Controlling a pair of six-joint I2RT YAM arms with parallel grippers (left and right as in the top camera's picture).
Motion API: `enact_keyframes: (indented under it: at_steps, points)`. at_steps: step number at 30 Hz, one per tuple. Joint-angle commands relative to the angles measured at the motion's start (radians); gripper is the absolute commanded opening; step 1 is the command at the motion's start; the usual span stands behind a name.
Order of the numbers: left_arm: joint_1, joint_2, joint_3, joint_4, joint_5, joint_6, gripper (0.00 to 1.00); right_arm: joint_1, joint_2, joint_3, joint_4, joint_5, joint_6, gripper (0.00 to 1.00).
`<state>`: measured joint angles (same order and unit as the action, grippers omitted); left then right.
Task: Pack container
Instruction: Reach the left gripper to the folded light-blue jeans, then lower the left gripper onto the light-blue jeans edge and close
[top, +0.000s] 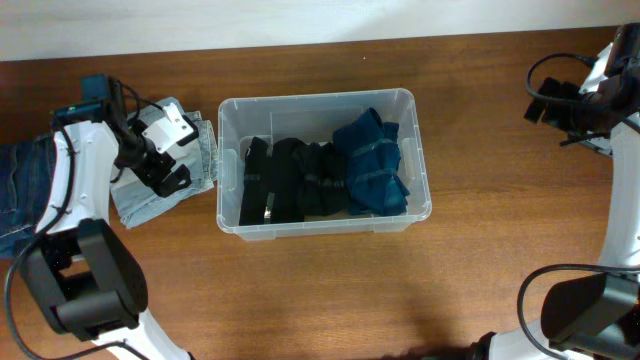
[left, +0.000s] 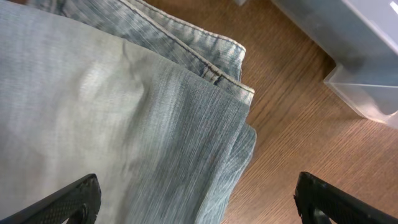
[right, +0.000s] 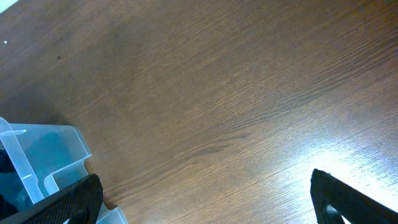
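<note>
The clear plastic container (top: 415, 110) stands mid-table and holds black garments (top: 290, 180) on its left and blue garments (top: 370, 160) on its right. A folded pale denim garment (top: 140, 200) lies on the table just left of it; it fills the left part of the left wrist view (left: 112, 106). My left gripper (top: 172, 177) is open and hovers over the denim's edge (left: 196, 199), holding nothing. My right gripper (top: 545, 100) is open and empty over bare wood at the far right (right: 205, 199). The container's corner shows in both wrist views (left: 367, 93) (right: 56, 149).
A darker blue denim pile (top: 20, 190) lies at the table's left edge. Bare wooden tabletop (top: 500, 220) lies between the container and the right arm and along the front.
</note>
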<state>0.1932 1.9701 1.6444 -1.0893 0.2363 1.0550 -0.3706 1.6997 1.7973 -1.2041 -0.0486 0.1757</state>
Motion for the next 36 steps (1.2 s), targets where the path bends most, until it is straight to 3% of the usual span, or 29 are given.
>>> enact_keyframes:
  at_steps: [1, 12, 26, 36]
  points:
    - [0.003, 0.017, -0.008, 0.010, 0.023, 0.017, 1.00, -0.003, -0.005, 0.006, 0.000, 0.008, -0.007, 0.99]
    - [-0.003, 0.016, -0.008, 0.139, -0.005, 0.017, 1.00, -0.003, -0.005, 0.006, 0.000, 0.008, -0.007, 0.99]
    - [-0.001, 0.016, -0.008, 0.098, -0.026, 0.016, 1.00, -0.003, -0.005, 0.006, 0.000, 0.008, -0.007, 0.99]
    - [-0.001, 0.016, -0.008, 0.134, 0.046, 0.016, 1.00, -0.003, -0.005, 0.006, -0.001, 0.008, -0.007, 0.99]
